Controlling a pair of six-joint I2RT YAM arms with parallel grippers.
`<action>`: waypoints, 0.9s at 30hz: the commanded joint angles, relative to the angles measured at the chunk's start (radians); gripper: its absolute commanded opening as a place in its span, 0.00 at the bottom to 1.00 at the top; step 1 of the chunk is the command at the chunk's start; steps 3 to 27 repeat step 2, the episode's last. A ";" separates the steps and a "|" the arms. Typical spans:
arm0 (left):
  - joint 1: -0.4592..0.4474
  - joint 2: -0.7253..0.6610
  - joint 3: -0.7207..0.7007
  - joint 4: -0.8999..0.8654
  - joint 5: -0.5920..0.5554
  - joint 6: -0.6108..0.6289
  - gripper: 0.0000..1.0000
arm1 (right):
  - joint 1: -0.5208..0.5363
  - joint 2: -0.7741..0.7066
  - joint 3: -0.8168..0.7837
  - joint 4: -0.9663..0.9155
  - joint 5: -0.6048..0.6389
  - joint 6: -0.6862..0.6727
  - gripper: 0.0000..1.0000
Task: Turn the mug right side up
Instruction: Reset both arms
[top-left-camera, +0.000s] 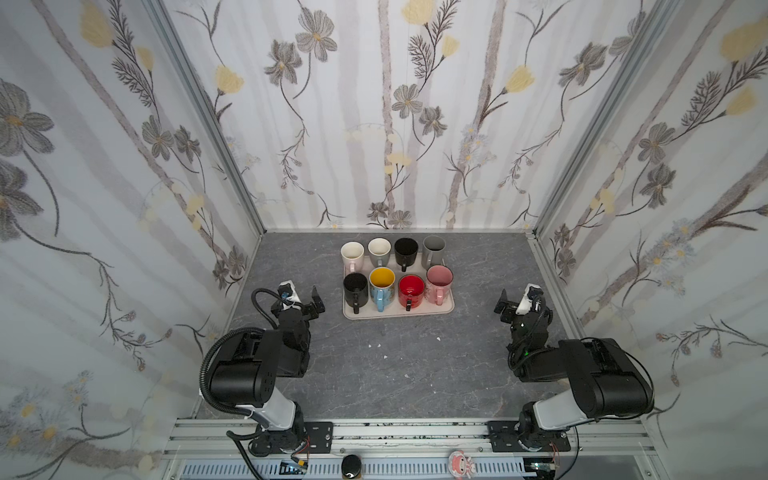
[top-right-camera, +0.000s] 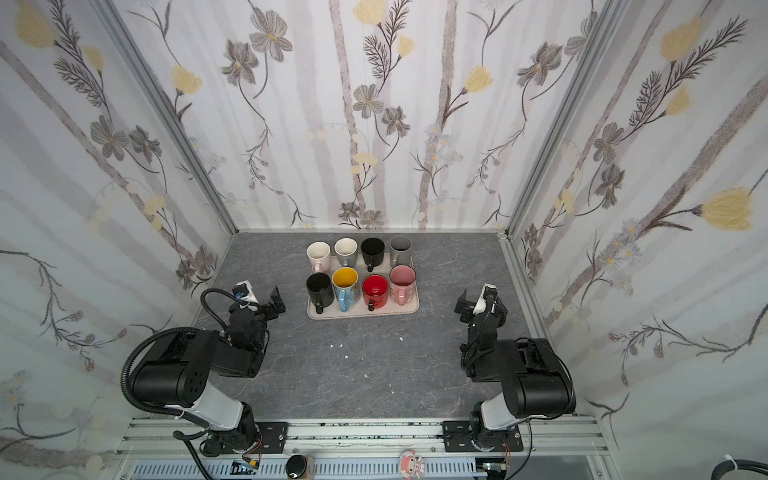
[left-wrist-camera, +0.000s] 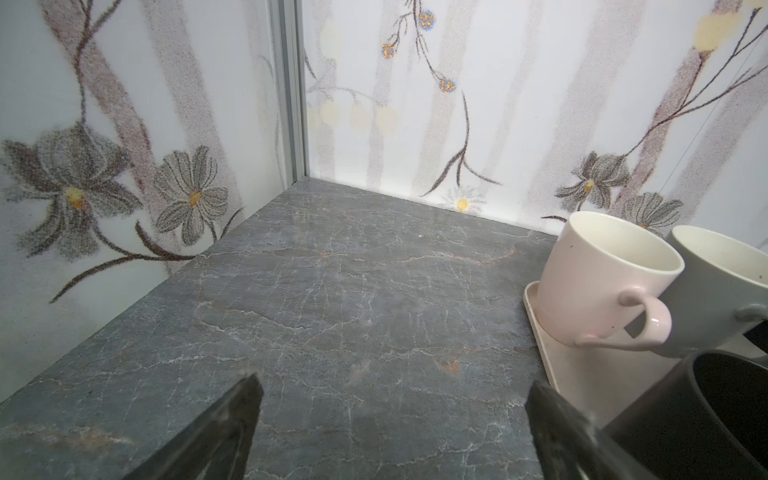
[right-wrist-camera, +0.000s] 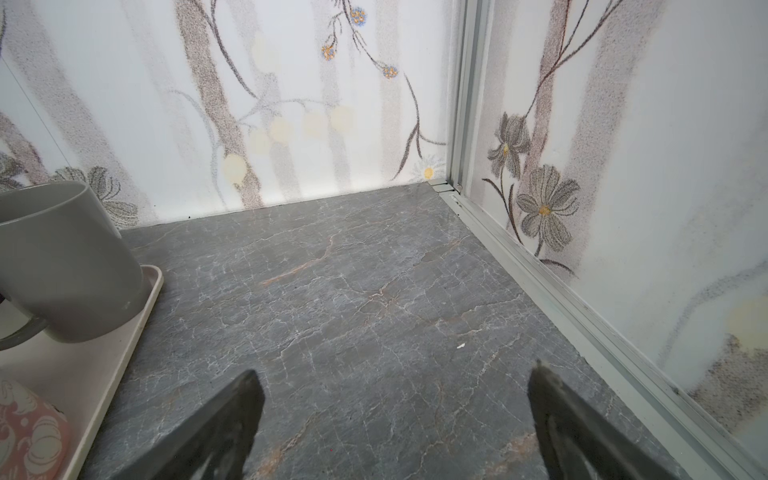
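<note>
Several mugs stand in two rows on a beige tray, every one with its mouth facing up: a cream mug, a black mug, a grey mug, a red mug and a pink mug among them. No mug shows its base upward. My left gripper hovers left of the tray, open and empty. My right gripper hovers right of the tray, also open and empty. Both are apart from the mugs.
The grey marble tabletop is walled on three sides by floral panels. The back left corner post and the right wall rail bound it. A few small white specks lie in front of the tray.
</note>
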 joint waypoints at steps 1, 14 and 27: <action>0.000 0.002 0.003 0.043 -0.003 0.009 1.00 | 0.000 0.000 0.000 0.045 0.005 -0.014 1.00; 0.000 0.002 0.003 0.044 -0.003 0.010 1.00 | 0.000 0.000 0.000 0.045 0.005 -0.015 1.00; 0.000 0.002 0.003 0.044 -0.003 0.010 1.00 | 0.000 0.000 0.000 0.045 0.005 -0.015 1.00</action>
